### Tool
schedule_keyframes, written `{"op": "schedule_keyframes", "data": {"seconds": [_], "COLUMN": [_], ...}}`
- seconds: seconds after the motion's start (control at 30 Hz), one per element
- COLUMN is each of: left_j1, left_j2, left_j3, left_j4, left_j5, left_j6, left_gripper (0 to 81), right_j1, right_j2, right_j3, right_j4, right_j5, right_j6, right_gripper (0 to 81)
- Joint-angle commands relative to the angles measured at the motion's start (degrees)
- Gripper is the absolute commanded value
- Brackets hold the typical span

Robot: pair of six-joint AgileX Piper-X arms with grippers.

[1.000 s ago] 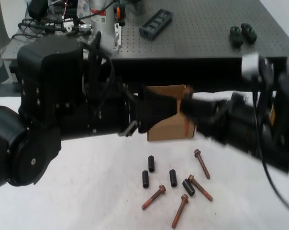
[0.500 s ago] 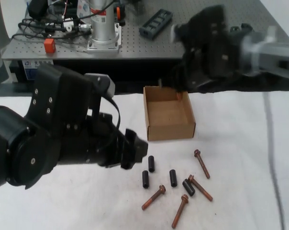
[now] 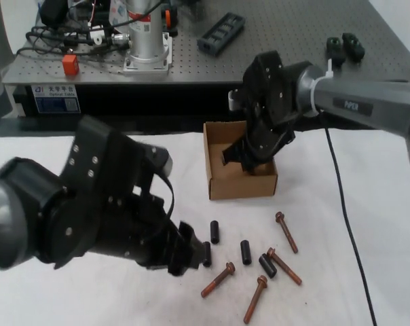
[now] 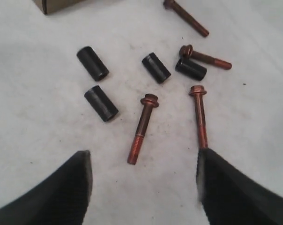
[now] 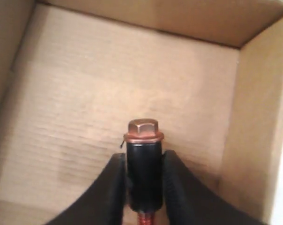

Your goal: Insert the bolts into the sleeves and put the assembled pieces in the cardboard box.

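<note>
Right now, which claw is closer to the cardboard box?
Right. The right gripper is at the cardboard box's opening, shut on a sleeved bolt. The left gripper is open above the loose bolts and sleeves, apart from the box.

High view looks down across the counter (image 3: 395, 258) from afar. Close wrist views face beyond left fingers (image 4: 62, 197) to bolts (image 4: 143, 129), and beyond right fingers (image 5: 108, 187) into the cardboard box (image 5: 254, 117). High view shares both spots.

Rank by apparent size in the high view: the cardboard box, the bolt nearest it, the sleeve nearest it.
1. cardboard box, largest by far.
2. bolt, longer than the sleeve.
3. sleeve, smallest.
</note>
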Motion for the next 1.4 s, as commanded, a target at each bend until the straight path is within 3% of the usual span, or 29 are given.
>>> {"op": "schedule_keyframes", "data": {"seconds": [0.0,0.07,0.27,0.43,0.77,1.07,1.13,1.3,1.37], "left_j1": [0.2,-0.6,-6.3,-9.4,-9.9,-9.9,-9.9,-9.9,-9.9], "left_j2": [-0.7,2.0,11.6,20.0,28.5,30.2,30.2,30.2,30.2], "left_j3": [0.2,-2.5,-15.3,-24.7,-32.4,-32.4,-32.4,-32.4,-33.0], "left_j4": [-1.2,2.6,13.7,19.4,23.0,25.5,25.4,24.0,24.5], "left_j5": [0.5,0.0,-4.9,-10.5,-14.3,-14.2,-14.2,-11.6,-11.5], "left_j6": [0.3,4.7,17.9,21.9,25.0,24.8,24.5,22.1,19.3], "left_gripper": [46.5,46.0,39.8,39.7,35.7,35.2,28.9,1.0,0.1], "right_j1": [-1.0,-1.6,-3.1,-3.7,-4.1,-4.1,-4.1,-4.1,-4.0], "right_j2": [-1.5,-3.4,-15.0,-27.6,-50.3,-61.1,-62.1,-63.7,-63.5], "right_j3": [-1.4,-1.4,0.5,10.8,38.9,48.6,48.8,48.7,48.7], "right_j4": [-0.6,-1.2,-0.2,0.0,-4.6,-4.9,-3.8,0.5,3.2], "right_j5": [-0.5,-1.4,-4.6,-6.0,-6.6,-6.6,-6.6,-6.6,-6.6], "right_j6": [-0.8,-0.8,-0.8,-0.2,6.4,8.4,8.4,8.4,7.5], "right_gripper": [37.7,40.9,36.0,35.8,35.8,35.8,35.8,35.8,35.8]}}
